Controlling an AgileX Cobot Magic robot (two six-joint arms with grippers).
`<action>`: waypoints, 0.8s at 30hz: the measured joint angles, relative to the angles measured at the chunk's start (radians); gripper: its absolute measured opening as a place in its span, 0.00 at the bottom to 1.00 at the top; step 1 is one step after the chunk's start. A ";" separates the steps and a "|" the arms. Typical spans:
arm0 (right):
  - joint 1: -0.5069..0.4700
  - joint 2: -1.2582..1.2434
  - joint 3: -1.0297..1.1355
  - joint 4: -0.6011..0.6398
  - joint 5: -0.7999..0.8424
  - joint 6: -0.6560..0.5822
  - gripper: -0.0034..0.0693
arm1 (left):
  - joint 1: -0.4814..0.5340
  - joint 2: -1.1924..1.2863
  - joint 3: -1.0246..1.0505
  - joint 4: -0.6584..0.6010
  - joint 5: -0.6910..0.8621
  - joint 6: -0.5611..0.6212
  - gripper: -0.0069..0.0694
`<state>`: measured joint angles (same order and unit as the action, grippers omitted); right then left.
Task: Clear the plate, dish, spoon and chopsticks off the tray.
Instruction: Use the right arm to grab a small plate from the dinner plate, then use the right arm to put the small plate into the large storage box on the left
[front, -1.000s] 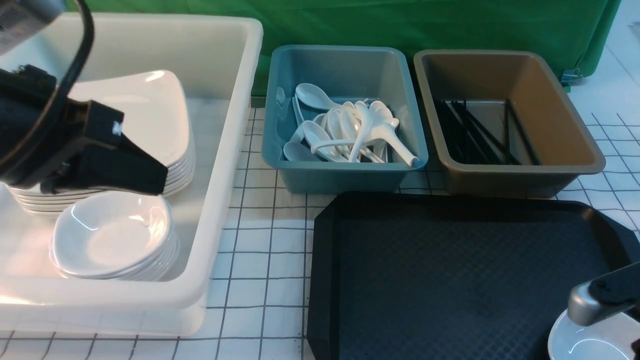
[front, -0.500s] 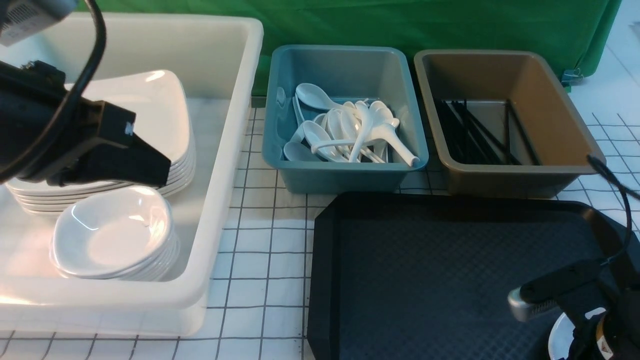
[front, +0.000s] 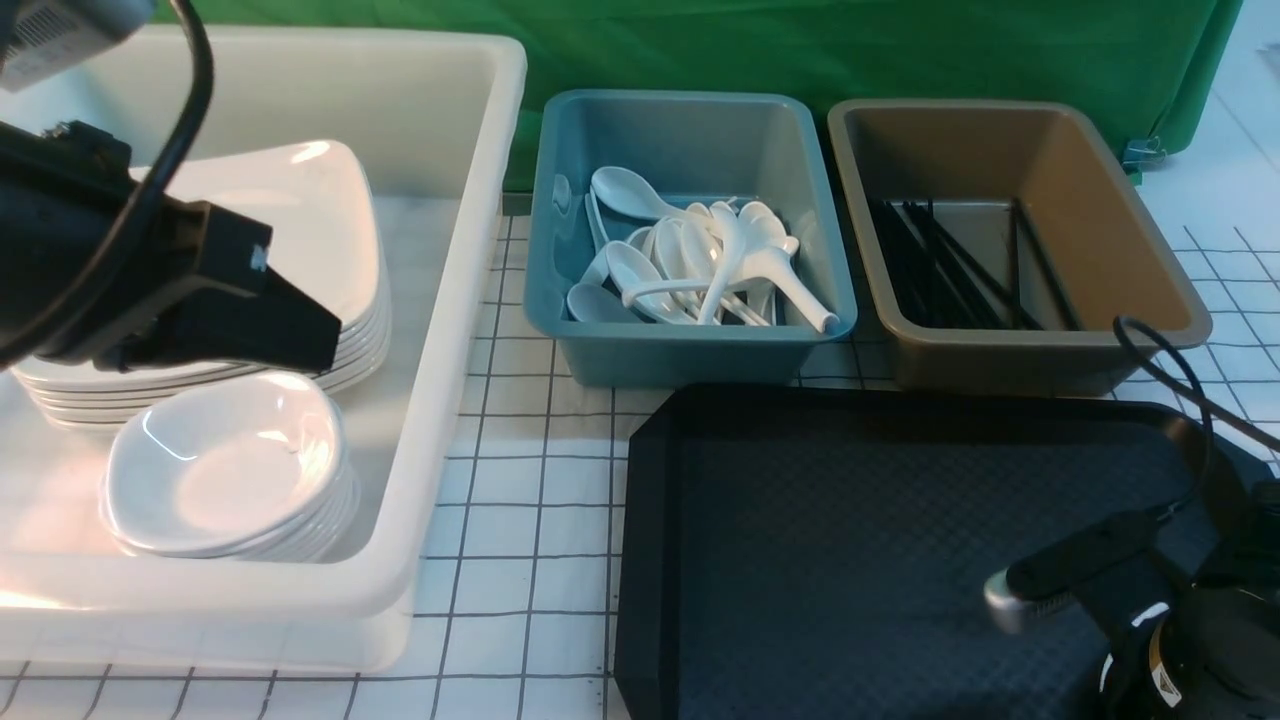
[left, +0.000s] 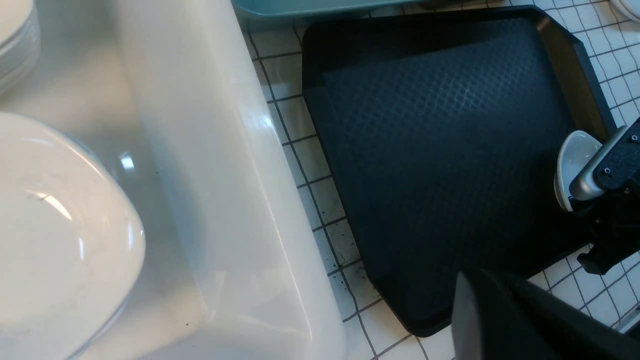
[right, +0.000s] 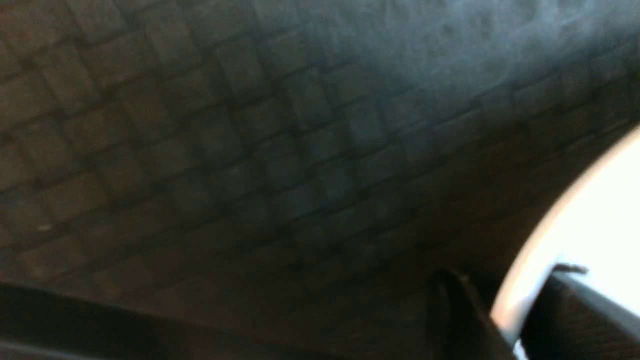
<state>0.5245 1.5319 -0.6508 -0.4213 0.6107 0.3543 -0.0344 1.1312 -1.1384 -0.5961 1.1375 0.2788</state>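
Clamps the right gripper (right: 500, 290) on the dish (left: 575, 150) rim, one finger inside, one outside; a second ago hung wide apart above it. Sits at the tray's (front: 850, 520) near right corner, all but hidden under the arm in the front view. Shows nothing else on the tray, so likely the last piece to go. Calls for a lift next, then a carry to the white tub (front: 450, 300). Hovers there with the left gripper (front: 290, 335), pinched together, empty.
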 joint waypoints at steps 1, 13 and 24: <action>0.000 -0.001 -0.005 -0.002 0.008 -0.007 0.35 | 0.000 0.000 0.000 0.000 0.000 0.000 0.09; 0.000 -0.111 -0.249 0.227 0.199 -0.211 0.15 | 0.000 0.000 0.000 0.089 0.000 0.005 0.09; 0.041 -0.158 -0.661 0.698 0.216 -0.543 0.15 | 0.003 0.000 0.000 0.299 -0.096 -0.143 0.09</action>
<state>0.5655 1.3739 -1.3122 0.2771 0.8266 -0.1884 -0.0318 1.1312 -1.1384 -0.2970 1.0414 0.1358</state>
